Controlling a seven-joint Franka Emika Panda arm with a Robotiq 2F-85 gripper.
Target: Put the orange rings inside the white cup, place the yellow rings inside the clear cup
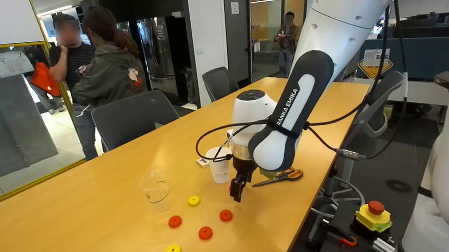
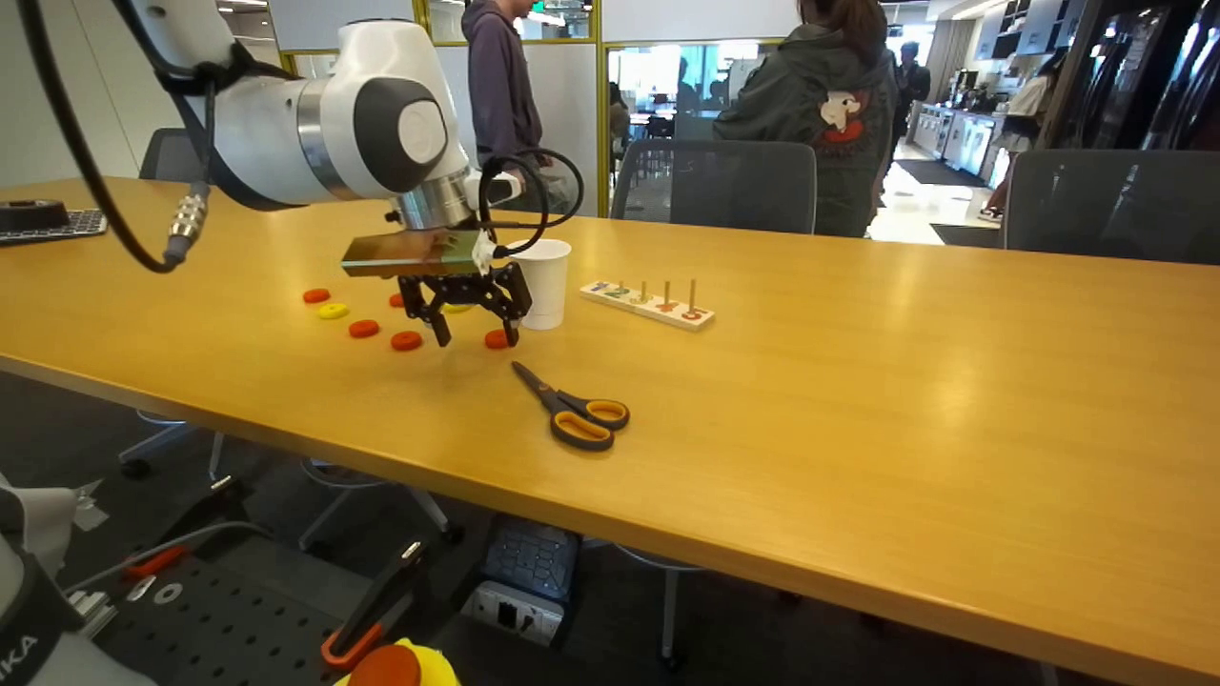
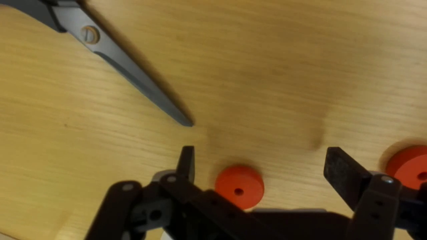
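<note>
My gripper (image 3: 260,150) is open and empty, pointing down just above the table. In the wrist view an orange ring (image 3: 243,180) lies between the fingers, nearer the left finger, touching neither. This ring (image 2: 496,339) shows by a fingertip in an exterior view, where the gripper (image 2: 477,338) hangs over it. Several other orange rings (image 1: 205,232) lie flat on the table. One yellow ring (image 1: 193,201) lies near the clear cup (image 1: 157,193), another yellow ring (image 1: 173,251) nearer the front. The white cup (image 1: 220,171) stands upright close beside the gripper (image 1: 237,198). It also shows in an exterior view (image 2: 545,295).
Orange-handled scissors (image 2: 572,414) lie close to the gripper; their blade tip (image 3: 183,120) points towards the ring. A wooden peg board (image 2: 648,314) lies beyond the white cup. The table edge (image 2: 286,433) runs along the robot's side.
</note>
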